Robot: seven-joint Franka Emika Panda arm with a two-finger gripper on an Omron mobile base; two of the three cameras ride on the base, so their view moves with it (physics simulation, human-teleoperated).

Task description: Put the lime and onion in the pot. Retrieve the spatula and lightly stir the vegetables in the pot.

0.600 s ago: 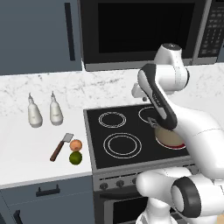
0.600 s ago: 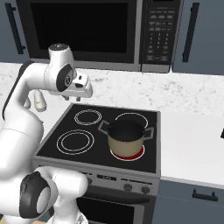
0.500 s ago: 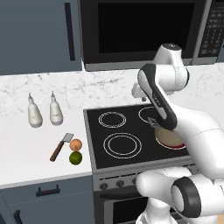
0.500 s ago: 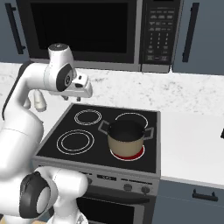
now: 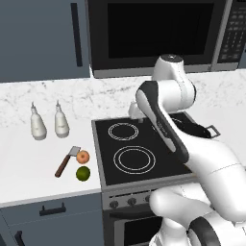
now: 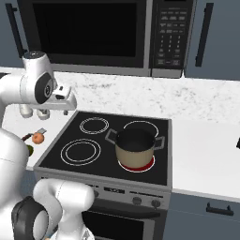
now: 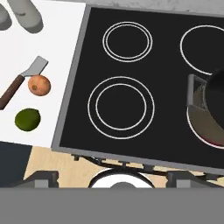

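Observation:
The dark-green lime (image 7: 27, 119) and the orange-tan onion (image 7: 39, 85) lie close together on the white counter left of the stove, with the spatula (image 7: 22, 82) just beside the onion. All three also show in the left base view: lime (image 5: 83, 173), onion (image 5: 82, 156), spatula (image 5: 67, 161). The tan pot (image 6: 135, 146) stands on the front right burner, nothing visible inside it. My gripper (image 5: 136, 112) hangs high over the stove's front left burner, looking down, open and holding nothing (image 7: 113, 177).
Two white bottles (image 5: 37, 124) (image 5: 60, 122) stand on the counter behind the spatula. The black stovetop (image 5: 132, 158) has bare rings on its left burners. A microwave (image 6: 93, 35) hangs above the stove, and the counter's front edge is close to the lime.
The hand has swung left and slightly down, from over the stove's middle toward its left side. The lime, spatula and pot have not moved, but the onion has rolled slightly away from the lime.

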